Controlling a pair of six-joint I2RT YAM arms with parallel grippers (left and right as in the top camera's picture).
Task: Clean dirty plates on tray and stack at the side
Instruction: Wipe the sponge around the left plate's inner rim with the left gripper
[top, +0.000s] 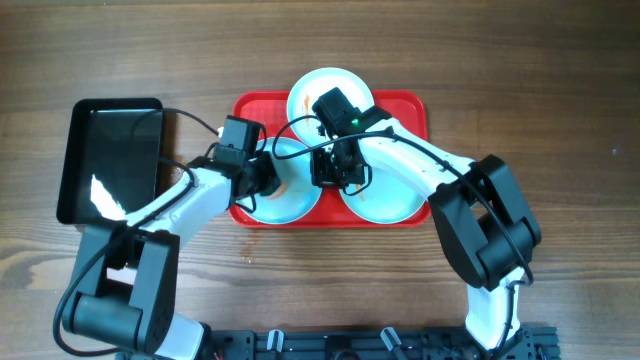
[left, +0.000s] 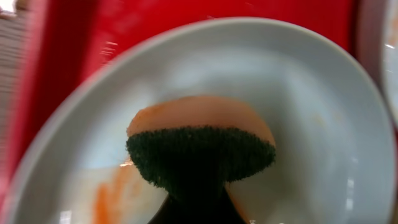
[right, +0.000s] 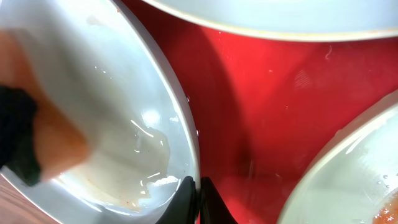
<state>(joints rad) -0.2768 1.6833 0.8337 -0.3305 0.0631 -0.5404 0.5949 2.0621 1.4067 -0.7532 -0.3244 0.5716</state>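
Three pale plates lie on the red tray (top: 400, 105): one at the back (top: 318, 88), one front left (top: 300, 200), one front right (top: 390, 200). My left gripper (top: 270, 182) is shut on a sponge (left: 199, 155) with a dark green face and an orange body, pressed onto the front left plate (left: 298, 93). An orange smear (left: 106, 196) shows on that plate beside the sponge. My right gripper (right: 194, 186) is shut on the rim of the same plate (right: 124, 93), whose surface looks wet. The sponge (right: 37, 143) shows blurred at its far side.
A black rectangular tray (top: 110, 160) lies on the wooden table (top: 560, 100) left of the red tray. In the right wrist view the back plate (right: 280, 18) and the front right plate (right: 354, 180) lie close by, with red tray floor (right: 267, 112) between them.
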